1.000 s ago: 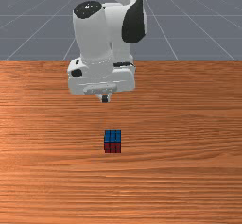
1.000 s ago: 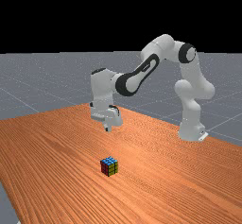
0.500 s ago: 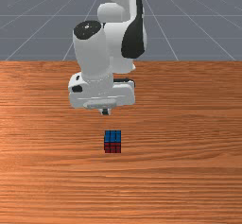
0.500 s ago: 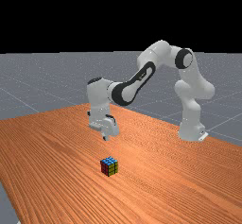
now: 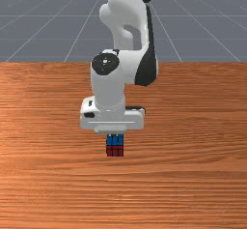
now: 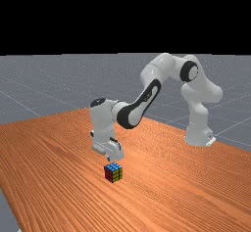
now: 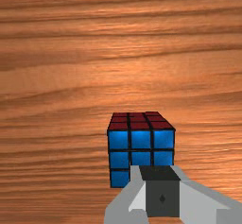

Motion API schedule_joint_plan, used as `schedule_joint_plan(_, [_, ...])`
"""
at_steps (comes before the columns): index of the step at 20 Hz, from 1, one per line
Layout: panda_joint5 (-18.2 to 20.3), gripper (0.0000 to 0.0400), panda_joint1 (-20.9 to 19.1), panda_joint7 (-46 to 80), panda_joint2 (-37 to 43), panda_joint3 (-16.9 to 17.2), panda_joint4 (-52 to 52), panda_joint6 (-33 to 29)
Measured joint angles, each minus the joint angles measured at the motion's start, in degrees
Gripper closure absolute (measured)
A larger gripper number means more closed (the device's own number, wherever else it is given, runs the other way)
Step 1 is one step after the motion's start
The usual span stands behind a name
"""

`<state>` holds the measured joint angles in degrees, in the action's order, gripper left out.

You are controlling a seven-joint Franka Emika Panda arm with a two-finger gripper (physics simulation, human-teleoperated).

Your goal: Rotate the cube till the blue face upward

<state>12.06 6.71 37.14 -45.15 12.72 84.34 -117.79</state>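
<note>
Blue squares (image 7: 119, 159) already face up on the crisp, black-gridded cube (image 6: 113, 172), just beneath the jaws, which look pressed together, holding nothing. Pushing lower off-centre, the gripper (image 7: 161, 176) could tip or skid it across the streaky wooden table (image 5: 193, 184); contact I can't judge.

Light appears to fall from overhead. In the far view, the Rubik's cube (image 6: 113, 172) has a bright blue top and dimmer sides, and the backdrop (image 6: 122, 15) is solid black. The front view shows the warm-toned counter (image 5: 48, 175) fairly evenly lit, with soft grey shading on the white robot arm (image 5: 108, 88). In the wrist view, pale glare brightens the wood.
</note>
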Motion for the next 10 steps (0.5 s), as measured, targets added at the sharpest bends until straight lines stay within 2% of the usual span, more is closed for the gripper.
schedule_joint_plan(5, [0.23, 0.0400, 1.53, 1.51, -2.15, -0.70, -0.37, -2.16])
schedule_joint_plan(10, [1.02, 0.0400, 1.84, 2.37, -3.23, -0.73, -0.05, -7.31])
